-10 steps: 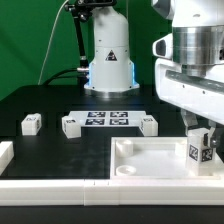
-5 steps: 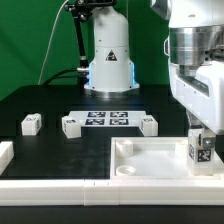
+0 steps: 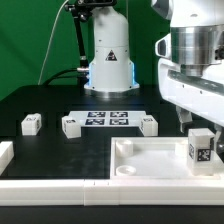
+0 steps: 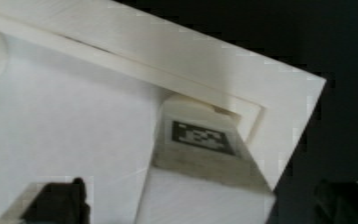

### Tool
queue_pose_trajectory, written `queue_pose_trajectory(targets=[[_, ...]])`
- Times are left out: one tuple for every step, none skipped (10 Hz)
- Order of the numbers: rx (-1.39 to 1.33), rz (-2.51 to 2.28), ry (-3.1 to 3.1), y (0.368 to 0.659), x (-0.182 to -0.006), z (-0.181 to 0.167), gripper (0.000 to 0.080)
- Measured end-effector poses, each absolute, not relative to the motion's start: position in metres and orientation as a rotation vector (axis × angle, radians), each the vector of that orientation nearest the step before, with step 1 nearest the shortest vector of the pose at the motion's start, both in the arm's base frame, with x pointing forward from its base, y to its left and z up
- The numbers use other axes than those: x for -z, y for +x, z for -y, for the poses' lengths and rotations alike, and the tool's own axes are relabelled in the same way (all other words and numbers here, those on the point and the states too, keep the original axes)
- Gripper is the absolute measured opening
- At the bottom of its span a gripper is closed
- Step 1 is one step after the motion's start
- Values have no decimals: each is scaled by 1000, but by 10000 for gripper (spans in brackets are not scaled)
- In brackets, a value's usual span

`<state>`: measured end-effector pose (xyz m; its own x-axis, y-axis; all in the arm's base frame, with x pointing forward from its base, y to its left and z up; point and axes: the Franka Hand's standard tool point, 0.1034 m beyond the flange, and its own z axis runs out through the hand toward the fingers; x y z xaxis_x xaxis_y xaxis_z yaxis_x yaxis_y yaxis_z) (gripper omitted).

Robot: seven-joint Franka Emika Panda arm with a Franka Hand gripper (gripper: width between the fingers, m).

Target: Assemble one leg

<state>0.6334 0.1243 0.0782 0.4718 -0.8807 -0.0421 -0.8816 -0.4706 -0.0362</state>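
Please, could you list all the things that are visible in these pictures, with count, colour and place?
leg: one, white with a black-and-white tag, upright in the tabletop corner at the exterior view's right
tabletop: one, white, front right
loose legs: three, white, lying in a row near the marker board
marker board: one, white with tags, centre
white barrier: one, along the front edge
gripper: one, above the leg, open, not touching it
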Motion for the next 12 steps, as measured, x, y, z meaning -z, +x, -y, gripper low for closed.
queue_pose_trajectory(targets=[[-20,-1442,-2732,634,-78,-124,648],[-14,-1273,-2816,634,-78,-124,648],[-10,-1132,-2877,634,-78,-124,649],[-1,-972,-2943,634,-78,-124,649],[5,-843,-2988,634,-78,-123,649],[6,-773,-3007,634,-78,-123,649],[10,-654,-3038,634,-78,-123,649],[14,-561,-3058,634,-77,-123,649],[19,-461,-3076,634,-77,-123,649],[19,-452,-3077,634,-77,-123,649],[19,-452,-3077,634,-77,-123,546],[19,-452,-3077,634,-77,-123,408]])
